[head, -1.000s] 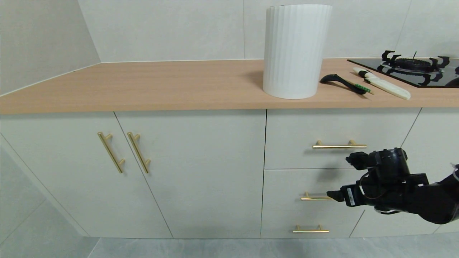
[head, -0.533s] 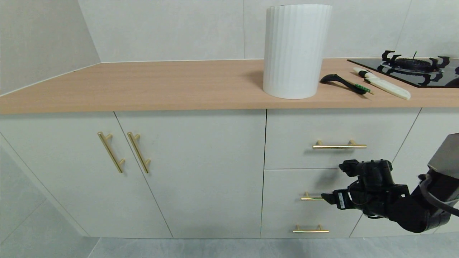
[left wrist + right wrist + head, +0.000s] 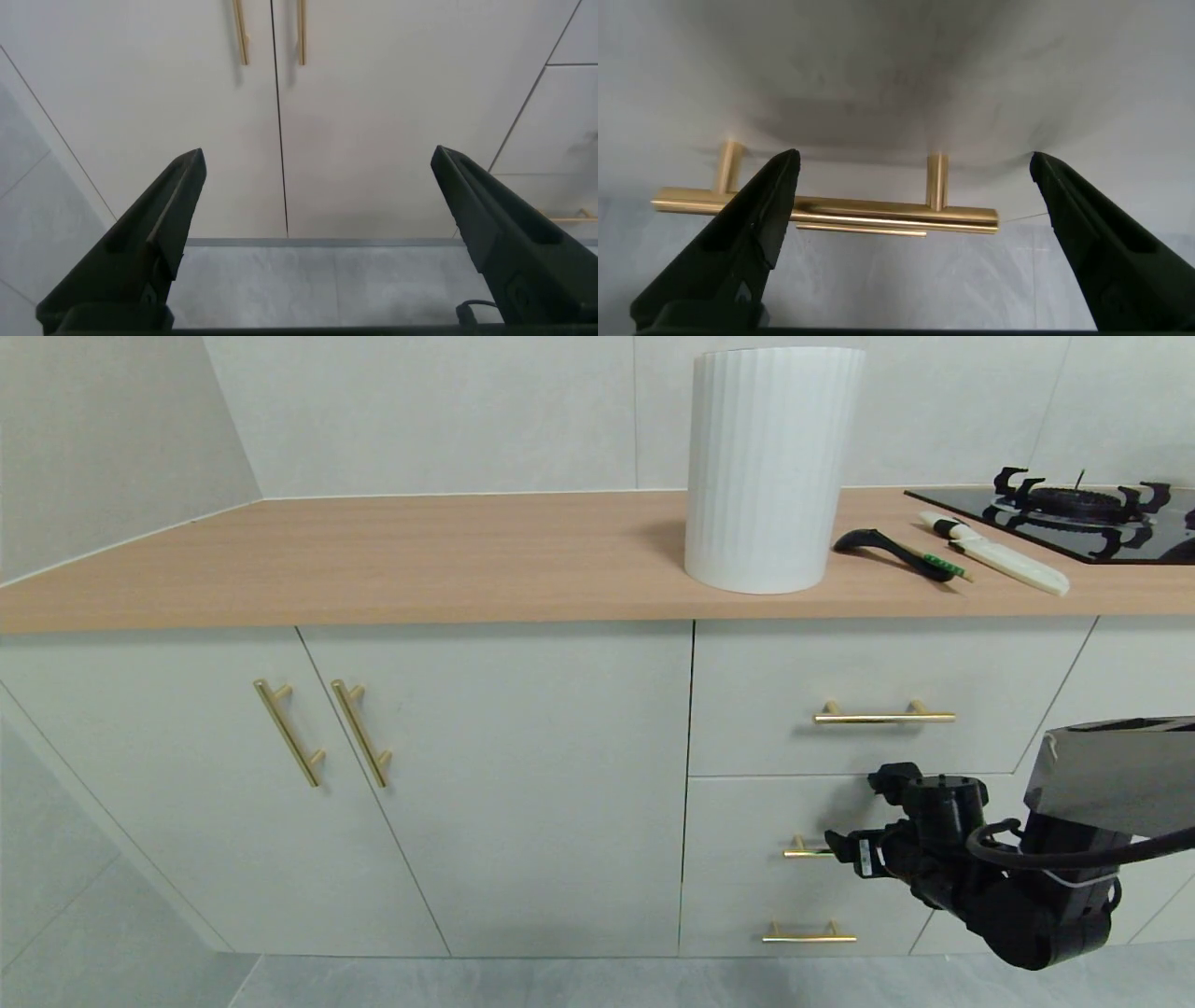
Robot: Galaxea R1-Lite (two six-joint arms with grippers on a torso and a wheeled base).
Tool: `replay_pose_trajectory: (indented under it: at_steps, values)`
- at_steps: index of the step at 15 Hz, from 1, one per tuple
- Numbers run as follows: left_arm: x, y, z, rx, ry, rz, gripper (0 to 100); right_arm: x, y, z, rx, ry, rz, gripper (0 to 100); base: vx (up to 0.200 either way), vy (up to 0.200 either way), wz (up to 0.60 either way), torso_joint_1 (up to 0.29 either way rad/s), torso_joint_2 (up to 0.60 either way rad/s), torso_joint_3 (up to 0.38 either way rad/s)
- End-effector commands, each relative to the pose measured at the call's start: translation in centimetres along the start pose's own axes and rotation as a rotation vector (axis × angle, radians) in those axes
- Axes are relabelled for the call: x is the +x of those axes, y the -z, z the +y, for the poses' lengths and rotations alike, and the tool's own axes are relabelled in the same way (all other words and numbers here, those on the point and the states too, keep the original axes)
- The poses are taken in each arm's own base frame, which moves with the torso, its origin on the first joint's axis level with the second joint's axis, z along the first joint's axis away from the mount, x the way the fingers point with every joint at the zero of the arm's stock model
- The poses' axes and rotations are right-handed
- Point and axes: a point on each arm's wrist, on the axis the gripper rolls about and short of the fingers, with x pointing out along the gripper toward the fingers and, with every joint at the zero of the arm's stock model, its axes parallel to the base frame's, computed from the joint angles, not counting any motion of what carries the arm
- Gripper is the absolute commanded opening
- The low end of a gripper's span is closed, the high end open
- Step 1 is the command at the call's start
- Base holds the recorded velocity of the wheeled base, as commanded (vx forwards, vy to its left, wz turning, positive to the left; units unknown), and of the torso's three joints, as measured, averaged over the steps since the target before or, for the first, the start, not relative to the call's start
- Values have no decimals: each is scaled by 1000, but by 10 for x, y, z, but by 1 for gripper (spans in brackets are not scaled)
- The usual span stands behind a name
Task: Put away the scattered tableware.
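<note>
Your right gripper [image 3: 851, 807] is held low and stretched forward, jaws spread wide, while your left gripper [image 3: 318, 157] has its jaws equally wide apart.

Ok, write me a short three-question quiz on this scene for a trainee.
1. True or false: the right gripper, fingers open, is at the middle drawer's handle.
2. What lies on the counter beside the canister?
A) a spoon and a knife
B) two plates
C) a cup
3. Left gripper: fingers open or shut?

Key: 1 true; 2 A; 3 open.
</note>
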Motion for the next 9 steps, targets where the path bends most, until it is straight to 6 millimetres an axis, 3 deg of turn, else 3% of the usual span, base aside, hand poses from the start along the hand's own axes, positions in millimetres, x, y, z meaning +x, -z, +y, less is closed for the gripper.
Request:
replay_pose_trajectory:
  at_steps: [1, 9]
  values:
    - [0, 0, 0, 0, 0, 1, 100, 7, 13, 1, -8, 3, 38, 100, 0, 0, 0, 0, 0, 0]
    - [0, 0, 0, 0, 0, 1, 100, 7, 16, 1, -12, 6, 51, 100, 0, 0, 0, 0, 0, 0]
